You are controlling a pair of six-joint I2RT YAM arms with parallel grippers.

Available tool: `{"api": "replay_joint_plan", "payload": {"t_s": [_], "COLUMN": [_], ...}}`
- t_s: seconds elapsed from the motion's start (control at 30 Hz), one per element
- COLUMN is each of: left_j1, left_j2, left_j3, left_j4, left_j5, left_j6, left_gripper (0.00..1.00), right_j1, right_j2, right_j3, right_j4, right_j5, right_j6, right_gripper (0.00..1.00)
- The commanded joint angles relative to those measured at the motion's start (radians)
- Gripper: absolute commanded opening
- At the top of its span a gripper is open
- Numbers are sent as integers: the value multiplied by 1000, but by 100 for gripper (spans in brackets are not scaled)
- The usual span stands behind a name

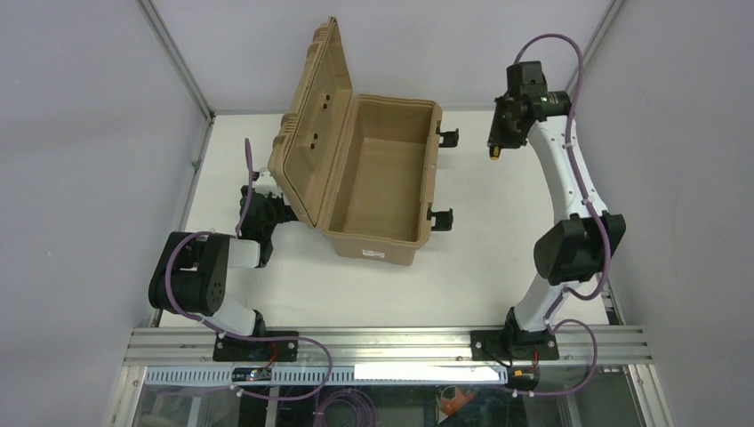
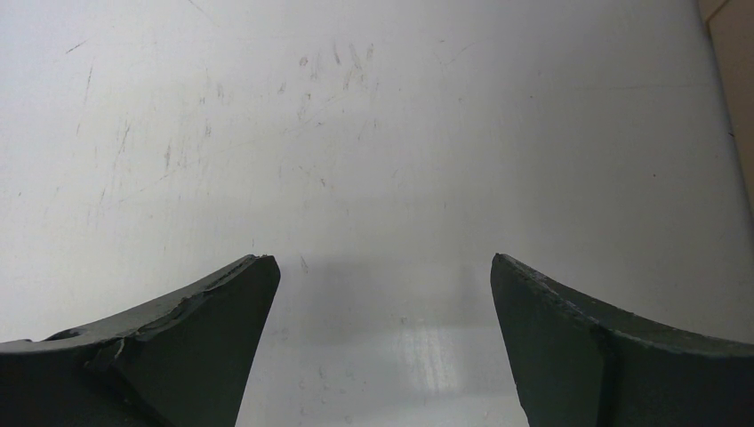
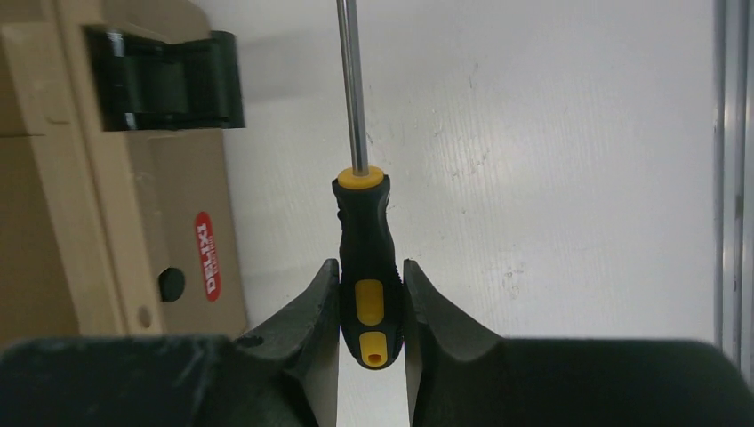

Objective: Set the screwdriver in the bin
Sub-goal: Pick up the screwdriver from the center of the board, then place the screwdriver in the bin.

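Right arm (image 1: 569, 191) reaches out over the far right of the desk (image 1: 498, 258), wrist turned down. The right jaws are pinching the screwdriver (image 3: 363, 233) by the lower part of its black and yellow handle. In the right wrist view both fingers (image 3: 311, 307) press against the handle's sides, the butt end sits between them, and the thin metal shaft runs straight away to the top edge of the frame. From above we see only a yellow-orange speck of the tool under the wrist. It is outside the bin (image 1: 425, 173), off to the bin's right and near the far black latch (image 1: 447, 136). We cannot tell how high it hangs over the desk. The bin stands open at mid-desk, with its tan interior bare to the camera and its ribbed lid (image 1: 313, 120) swung up and leaning to the left. A second latch (image 1: 440, 217) sits on the right wall nearer us, and there is a small white label (image 1: 373, 253) on the near wall. The right wrist camera also catches the bin's side – a red oval label (image 3: 205, 256) below one latch. Left arm (image 1: 200, 276) is folded low at near left, its wrist tucked behind the lid. The left jaws are spread wide with nothing between the fingers (image 2: 222, 320), only scuffed white desk below.
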Motion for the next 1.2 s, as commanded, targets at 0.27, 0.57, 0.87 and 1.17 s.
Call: {"api": "replay_joint_plan", "payload": {"t_s": [0.27, 0.57, 0.87, 1.17], "left_j1": [11, 11, 11, 11], "left_j2": [-30, -31, -31, -31], "left_j3": [-1, -2, -2, -1], "left_j4": [52, 51, 51, 51], "left_j5": [17, 17, 17, 17], "left_j6": [-8, -9, -9, -9], "left_gripper": [99, 99, 99, 99], "right_j1": [34, 78, 227, 358], "right_j2": [-229, -305, -228, -61], "right_j3": [179, 103, 71, 109], "right_j4": [3, 187, 240, 191], "right_j5": [-270, -494, -397, -188], "right_j6": [41, 189, 302, 357], "right_gripper": [11, 12, 8, 5]}}
